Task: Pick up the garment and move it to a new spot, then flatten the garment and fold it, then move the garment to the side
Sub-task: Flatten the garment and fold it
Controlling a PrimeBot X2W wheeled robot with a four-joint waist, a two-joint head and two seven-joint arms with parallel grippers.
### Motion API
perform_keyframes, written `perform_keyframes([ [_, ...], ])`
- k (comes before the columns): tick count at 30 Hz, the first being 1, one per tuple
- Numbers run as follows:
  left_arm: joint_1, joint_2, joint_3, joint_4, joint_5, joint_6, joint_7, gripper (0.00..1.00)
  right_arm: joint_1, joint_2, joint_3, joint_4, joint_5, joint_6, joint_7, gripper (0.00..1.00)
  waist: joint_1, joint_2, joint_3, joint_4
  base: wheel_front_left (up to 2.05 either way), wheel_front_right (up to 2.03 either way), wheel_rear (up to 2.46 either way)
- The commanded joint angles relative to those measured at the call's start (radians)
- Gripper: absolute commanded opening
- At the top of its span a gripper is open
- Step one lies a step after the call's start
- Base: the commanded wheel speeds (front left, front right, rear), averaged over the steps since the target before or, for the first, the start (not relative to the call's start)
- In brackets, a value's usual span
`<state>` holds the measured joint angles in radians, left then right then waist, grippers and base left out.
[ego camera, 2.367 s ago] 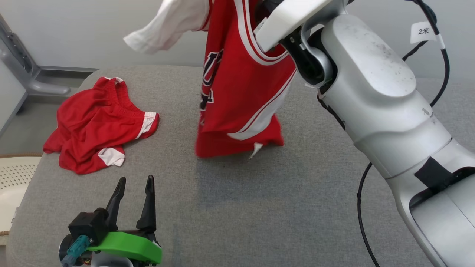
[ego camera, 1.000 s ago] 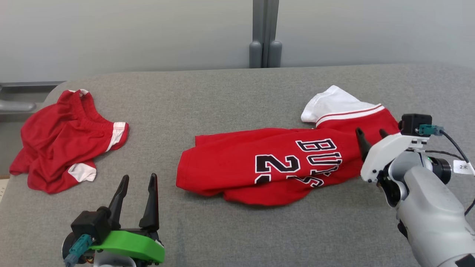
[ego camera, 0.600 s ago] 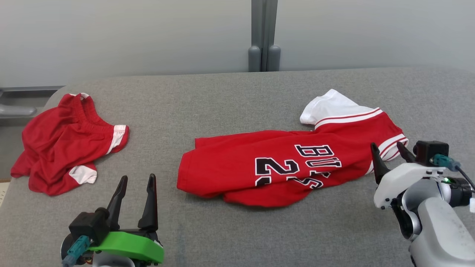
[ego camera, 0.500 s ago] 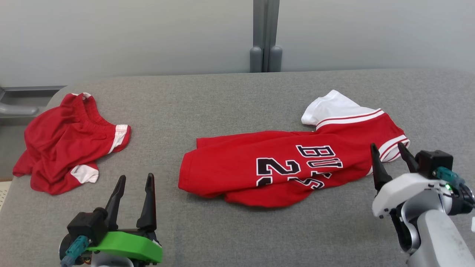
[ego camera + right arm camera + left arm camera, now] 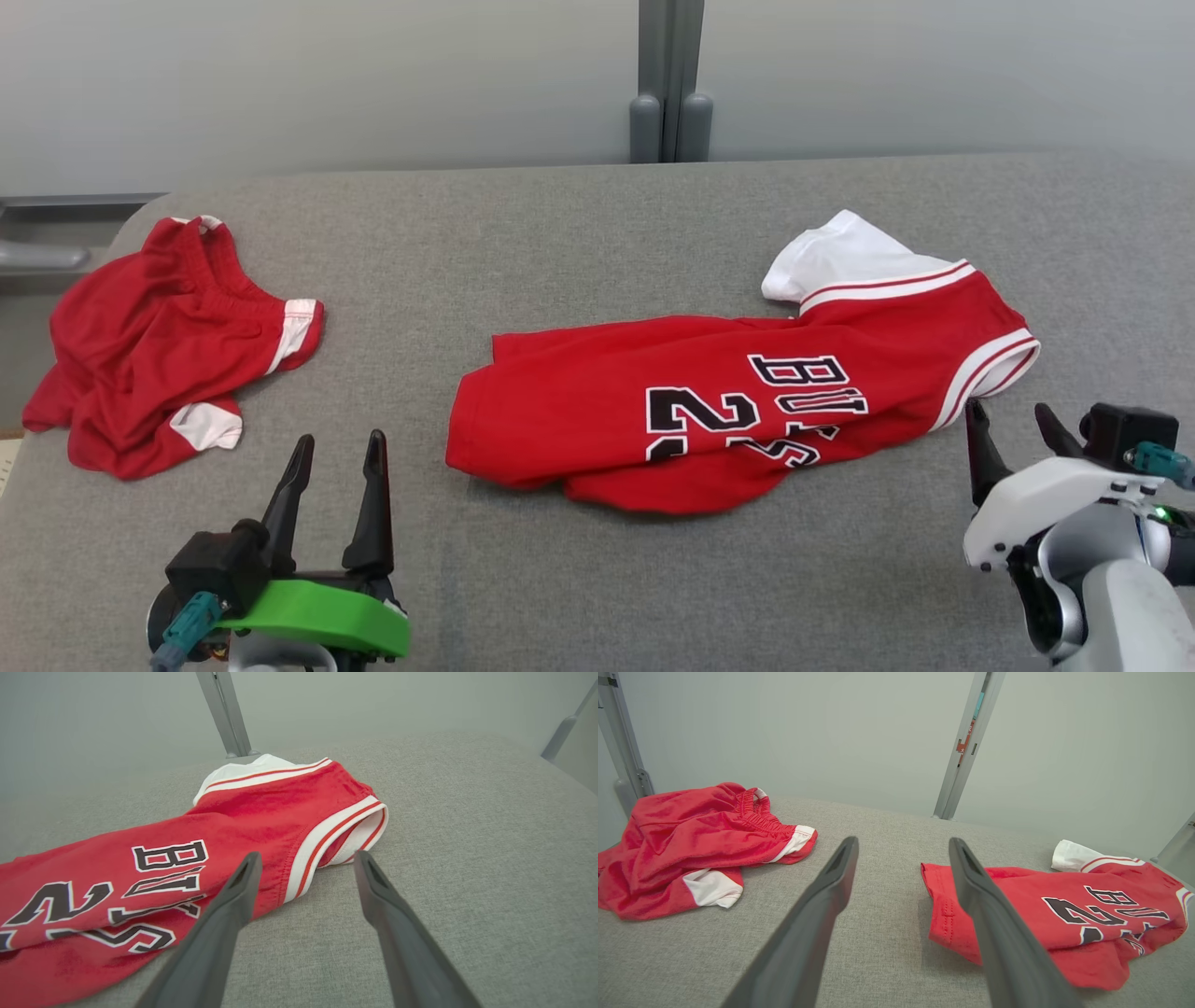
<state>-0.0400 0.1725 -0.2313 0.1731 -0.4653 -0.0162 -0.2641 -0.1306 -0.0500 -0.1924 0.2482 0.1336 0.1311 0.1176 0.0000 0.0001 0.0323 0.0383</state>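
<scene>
Rumpled red jersey (image 5: pixel 738 401), white-trimmed

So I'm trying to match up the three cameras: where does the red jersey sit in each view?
Head view: jersey, centre to right.
Left wrist view: jersey, lower right.
Right wrist view: jersey, left to centre.
Shared landmark: grey post, standing behind the jersey in all three.

Matt red cloth jersey (image 5: pixel 738 401), coarse grey woven tabletop (image 5: pixel 560 243)
</scene>
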Motion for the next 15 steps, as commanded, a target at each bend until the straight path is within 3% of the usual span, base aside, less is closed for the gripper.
perform_keyframes([
  [1,-0.022,0.004,-0.003,0.0,0.012,-0.001,0.001,1.0,-0.029,-0.002,-0.008,0.029,0.005,-0.001,-0.003,1.0,0.0,-0.0001,0.022,0.008,0.0,0.0,0.0],
  [8,-0.056,0.0,-0.013,0.008,0.013,-0.01,0.001,1.0,-0.161,-0.005,-0.055,0.259,0.002,-0.001,-0.015,1.0,0.0,-0.0001,0.071,0.041,0.0,0.0,0.0],
  [15,-0.072,-0.002,-0.014,0.014,0.01,-0.012,0.0,1.0,-0.244,-0.028,-0.044,0.407,0.028,-0.001,-0.058,1.0,0.0,-0.0001,0.094,0.072,0.0,0.0,0.0],
])
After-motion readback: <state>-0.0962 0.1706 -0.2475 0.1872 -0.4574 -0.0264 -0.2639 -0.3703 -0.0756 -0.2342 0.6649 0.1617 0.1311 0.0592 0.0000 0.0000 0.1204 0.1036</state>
